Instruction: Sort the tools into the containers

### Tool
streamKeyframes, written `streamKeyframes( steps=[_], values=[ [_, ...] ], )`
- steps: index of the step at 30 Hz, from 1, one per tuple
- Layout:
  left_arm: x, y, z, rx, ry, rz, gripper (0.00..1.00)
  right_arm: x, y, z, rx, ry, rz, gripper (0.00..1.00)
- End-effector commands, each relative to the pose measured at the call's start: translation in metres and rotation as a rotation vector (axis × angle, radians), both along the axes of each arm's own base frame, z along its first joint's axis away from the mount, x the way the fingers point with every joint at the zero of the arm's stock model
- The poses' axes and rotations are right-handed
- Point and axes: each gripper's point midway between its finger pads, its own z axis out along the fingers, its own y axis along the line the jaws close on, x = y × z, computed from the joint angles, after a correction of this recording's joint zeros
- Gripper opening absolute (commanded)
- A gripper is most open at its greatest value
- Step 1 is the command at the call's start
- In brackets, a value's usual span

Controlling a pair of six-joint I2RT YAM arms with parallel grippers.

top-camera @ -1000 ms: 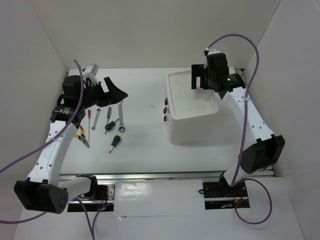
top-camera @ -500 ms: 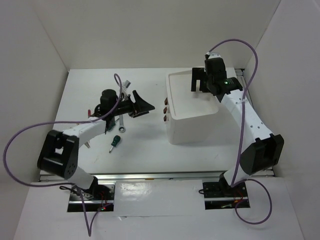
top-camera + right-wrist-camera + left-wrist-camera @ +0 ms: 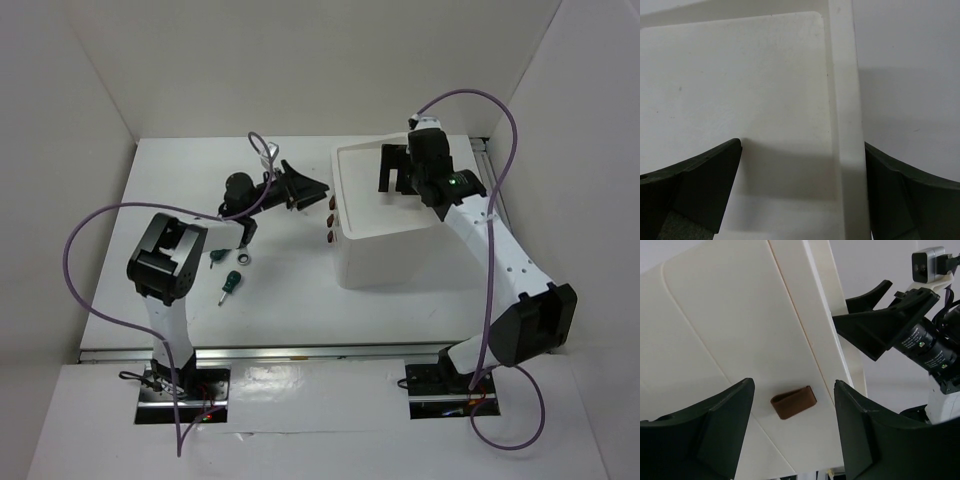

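Note:
The white box unit point(image 3: 392, 256) stands right of centre, with three red-brown drawer handles point(image 3: 330, 218) on its left face. My left gripper point(image 3: 308, 189) is open and level with the top handle, just left of it. In the left wrist view the handle point(image 3: 793, 402) sits between the open fingers point(image 3: 720, 430), untouched; the gripper point(image 3: 792, 386) is apart from the drawer face. My right gripper point(image 3: 394, 170) is open and empty over the top tray point(image 3: 842, 100). A silver wrench point(image 3: 243, 240), a stubby green screwdriver point(image 3: 230, 283) and another green-handled screwdriver point(image 3: 216, 255) lie on the table at left; the other tools are hidden.
The left arm point(image 3: 165, 260) stretches across the tool area and covers part of it. White walls close in the table at the back and both sides. The right gripper point(image 3: 880, 327) shows above the box rim in the left wrist view.
The left arm has swung right, from above the tools to the box's drawer front, still open. The right gripper has stayed over the top tray, shifting only slightly.

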Motion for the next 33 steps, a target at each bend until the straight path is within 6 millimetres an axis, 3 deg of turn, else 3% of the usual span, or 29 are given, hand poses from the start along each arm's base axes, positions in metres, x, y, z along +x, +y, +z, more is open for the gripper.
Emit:
streamKeyframes(
  steps=[1,6,14,19,26,30,33],
  values=[
    [-0.008,-0.019,0.029,-0.081,-0.109,-0.063,0.76,-0.019,0.000,-0.031,-0.048,0.094,0.013,1.00],
    [-0.017,-0.025,0.010,-0.083,-0.050,-0.075,0.76,-0.016,0.000,-0.032,-0.054,0.092,0.005,1.00],
    [-0.041,-0.022,0.005,-0.150,-0.045,-0.095,0.69,-0.016,-0.003,-0.029,-0.058,0.086,-0.016,1.00],
    [-0.039,-0.022,0.005,-0.156,-0.030,-0.088,0.64,-0.016,-0.003,-0.029,-0.058,0.086,-0.016,1.00],
    [-0.035,-0.023,0.033,-0.184,-0.088,-0.084,0.65,-0.017,0.000,-0.029,-0.058,0.086,-0.007,1.00],
    [-0.037,-0.012,0.062,-0.217,-0.145,-0.074,0.65,-0.016,0.000,-0.032,-0.062,0.095,-0.007,1.00],
    [-0.038,-0.007,0.067,-0.220,-0.156,-0.066,0.65,-0.017,0.004,-0.032,-0.062,0.094,0.002,1.00]
  ],
)
